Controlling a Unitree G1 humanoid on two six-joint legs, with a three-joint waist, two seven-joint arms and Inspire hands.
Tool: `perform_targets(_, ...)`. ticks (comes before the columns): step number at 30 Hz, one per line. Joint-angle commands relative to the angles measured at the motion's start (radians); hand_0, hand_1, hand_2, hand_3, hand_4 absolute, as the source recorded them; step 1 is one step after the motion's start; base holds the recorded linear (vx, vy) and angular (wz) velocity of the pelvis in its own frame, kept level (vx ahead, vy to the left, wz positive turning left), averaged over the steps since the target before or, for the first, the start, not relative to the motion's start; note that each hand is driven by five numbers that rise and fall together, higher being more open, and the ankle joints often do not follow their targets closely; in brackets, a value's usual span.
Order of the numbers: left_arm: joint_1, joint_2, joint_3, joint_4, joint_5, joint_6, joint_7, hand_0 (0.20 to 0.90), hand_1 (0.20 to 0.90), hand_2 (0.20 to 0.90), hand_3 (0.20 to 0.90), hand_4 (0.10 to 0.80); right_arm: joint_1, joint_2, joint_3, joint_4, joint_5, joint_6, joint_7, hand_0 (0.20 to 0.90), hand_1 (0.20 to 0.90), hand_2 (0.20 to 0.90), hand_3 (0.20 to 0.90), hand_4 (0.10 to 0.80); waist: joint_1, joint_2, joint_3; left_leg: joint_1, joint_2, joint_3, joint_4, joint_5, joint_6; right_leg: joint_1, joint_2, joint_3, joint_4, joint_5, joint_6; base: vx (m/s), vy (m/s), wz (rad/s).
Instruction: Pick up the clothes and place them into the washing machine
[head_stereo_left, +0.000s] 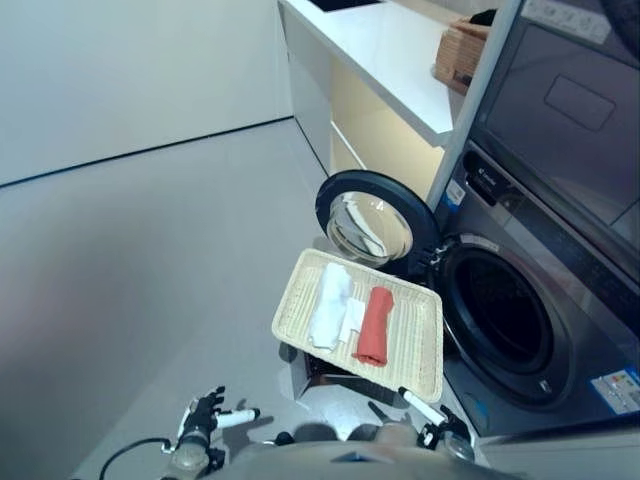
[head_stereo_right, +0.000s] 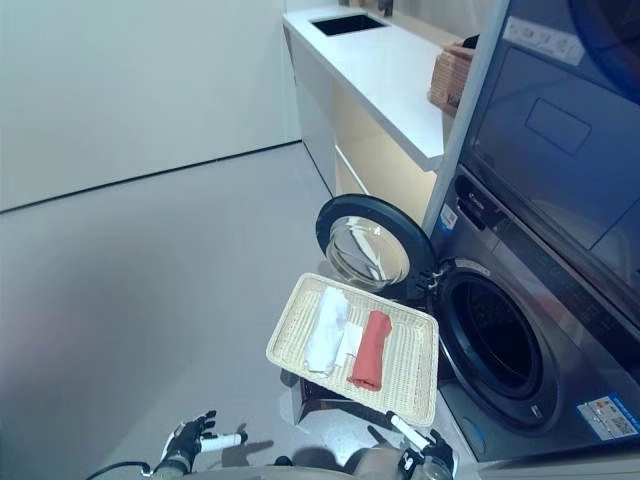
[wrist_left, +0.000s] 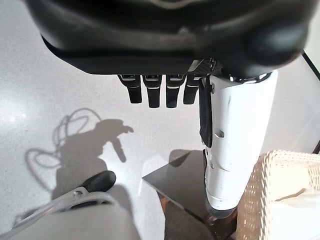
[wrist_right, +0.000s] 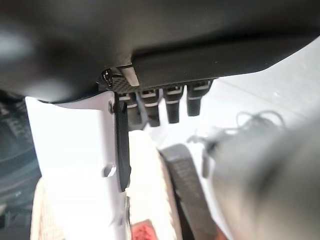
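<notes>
A shallow wicker basket (head_stereo_left: 425, 365) rests on a low dark brown box (head_stereo_left: 330, 372) in front of the washing machine (head_stereo_left: 560, 330). In it lie a folded white cloth (head_stereo_left: 330, 290), a small white piece (head_stereo_left: 352, 320) and a rolled red cloth (head_stereo_left: 375, 325). The machine's round door (head_stereo_left: 375, 225) is swung open and the dark drum (head_stereo_left: 500, 315) is exposed. My left hand (head_stereo_left: 203, 412) hangs low over the floor, left of the basket, open and empty. My right hand (head_stereo_left: 443, 425) is low by the basket's near right corner, open and empty. The right wrist view shows the red cloth (wrist_right: 145, 232) past the thumb.
A white counter (head_stereo_left: 390, 60) with a wicker box (head_stereo_left: 460, 50) stands beside the machine. A second appliance (head_stereo_left: 570, 110) is stacked on top of it. Bare grey floor (head_stereo_left: 150, 260) spreads to the left, up to a pale wall.
</notes>
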Motion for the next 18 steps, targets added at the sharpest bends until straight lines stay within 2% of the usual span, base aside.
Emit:
perform_targets(1,-0.056,-0.022,-0.010,-0.092,-0.020,-0.083,0.049,0.900,0.900,0.900,0.900,0.800,-0.105,-0.031,0.006,-0.040,0.080,-0.094,-0.050,0.900,0.900,0.900,0.900,0.800,0.001,0.050,0.031,-0.186,-0.053,-0.058,0.075,0.021,-0.014,-0.044,0.002,0.049,-0.168,0.186,0.034,-0.235,0.119,0.40)
perform_targets(5,-0.075,-0.055,-0.074,-0.148,-0.056,-0.107,0.059,0.900,0.900,0.900,0.900,0.800,-0.156,-0.041,0.019,-0.065,0.109,-0.119,-0.094,0.900,0.900,0.900,0.900,0.800,-0.003,0.097,0.073,-0.293,-0.064,-0.060,0.093,0.046,-0.009,-0.147,-0.005,0.044,-0.169,0.212,0.032,-0.150,0.032,-0.02)
perform_targets(9,-0.096,-0.073,-0.097,-0.183,-0.094,-0.113,0.072,0.900,0.900,0.900,0.900,0.800,-0.201,-0.028,0.066,-0.100,0.103,-0.131,-0.140,0.900,0.900,0.900,0.900,0.800,0.007,0.124,0.097,-0.369,-0.060,-0.068,0.093,0.067,-0.012,-0.215,-0.008,0.041,-0.178,0.216,0.032,-0.058,-0.016,0.12)
perform_targets(18,-0.125,-0.060,-0.082,-0.275,-0.148,-0.139,0.120,0.900,0.900,0.900,0.900,0.800,-0.188,0.006,0.104,-0.119,0.053,-0.133,-0.196,0.900,0.900,0.900,0.900,0.800,0.008,0.138,0.111,-0.393,-0.066,-0.081,0.094,0.070,-0.021,-0.233,-0.015,0.041,-0.162,0.200,0.031,0.018,-0.006,0.03)
